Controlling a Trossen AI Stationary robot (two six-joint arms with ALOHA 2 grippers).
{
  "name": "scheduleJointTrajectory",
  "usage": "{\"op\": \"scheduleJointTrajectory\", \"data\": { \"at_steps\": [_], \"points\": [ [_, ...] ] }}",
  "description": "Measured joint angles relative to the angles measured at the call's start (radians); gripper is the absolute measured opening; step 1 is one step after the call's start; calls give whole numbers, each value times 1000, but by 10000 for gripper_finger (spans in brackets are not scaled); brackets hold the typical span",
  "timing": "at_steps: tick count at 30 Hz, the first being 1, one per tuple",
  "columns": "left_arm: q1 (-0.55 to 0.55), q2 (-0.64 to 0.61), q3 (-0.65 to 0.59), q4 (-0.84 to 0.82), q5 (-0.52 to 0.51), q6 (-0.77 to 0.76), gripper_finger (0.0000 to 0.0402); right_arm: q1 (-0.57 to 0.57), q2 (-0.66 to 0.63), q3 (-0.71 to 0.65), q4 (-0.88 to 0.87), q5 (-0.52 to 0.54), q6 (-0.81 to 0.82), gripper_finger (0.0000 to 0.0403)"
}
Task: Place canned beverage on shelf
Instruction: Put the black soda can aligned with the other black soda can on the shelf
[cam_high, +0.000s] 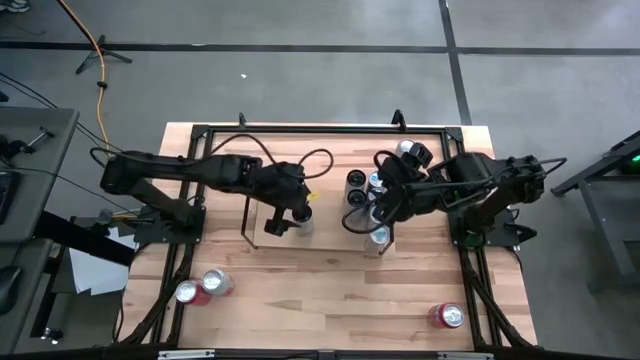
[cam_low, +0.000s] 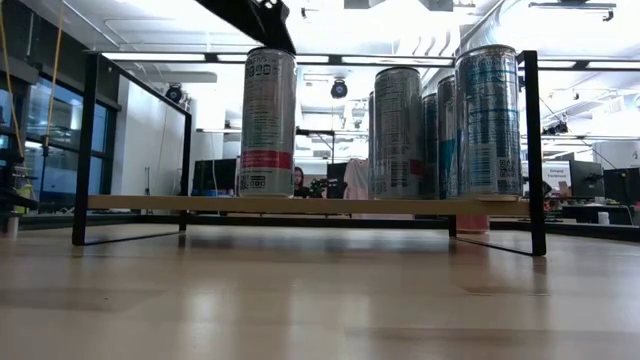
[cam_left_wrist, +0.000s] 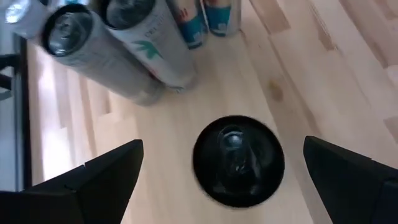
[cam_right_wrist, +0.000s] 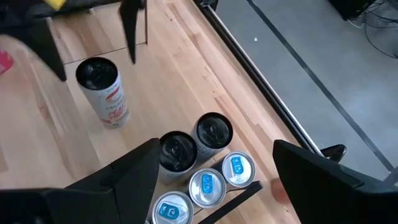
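The shelf (cam_high: 330, 235) is a low light-wood board with black wire ends, standing mid-table. A white can with a dark top (cam_left_wrist: 238, 160) stands upright on its left part (cam_low: 268, 120). My left gripper (cam_left_wrist: 222, 144) hovers just above this can, open, one finger on either side of its top, touching nothing; it also shows from above (cam_high: 288, 218). Several silver and blue cans (cam_right_wrist: 205, 168) stand packed together at the shelf's right end (cam_low: 450, 120). My right gripper (cam_right_wrist: 217, 144) hangs open above them (cam_high: 385, 205), holding nothing.
Two red cans (cam_high: 202, 287) are on the tabletop near its front left, and another (cam_high: 447, 316) is at the front right. Black metal rails (cam_high: 300, 129) frame the tabletop. Bare board lies between the single can and the group.
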Motion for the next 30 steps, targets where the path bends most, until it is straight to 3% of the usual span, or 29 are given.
{"op": "scheduleJointTrajectory", "data": {
  "at_steps": [9,16,30],
  "points": [
    [-6,25,0,5,-149,0,399,-11,0,0,-2,1,42,298],
    [-4,18,0,3,-61,-3,399,-11,0,0,-2,1,41,298],
    [50,84,-1,-1,75,237,399,-11,0,0,-2,1,51,298]
  ]
}}
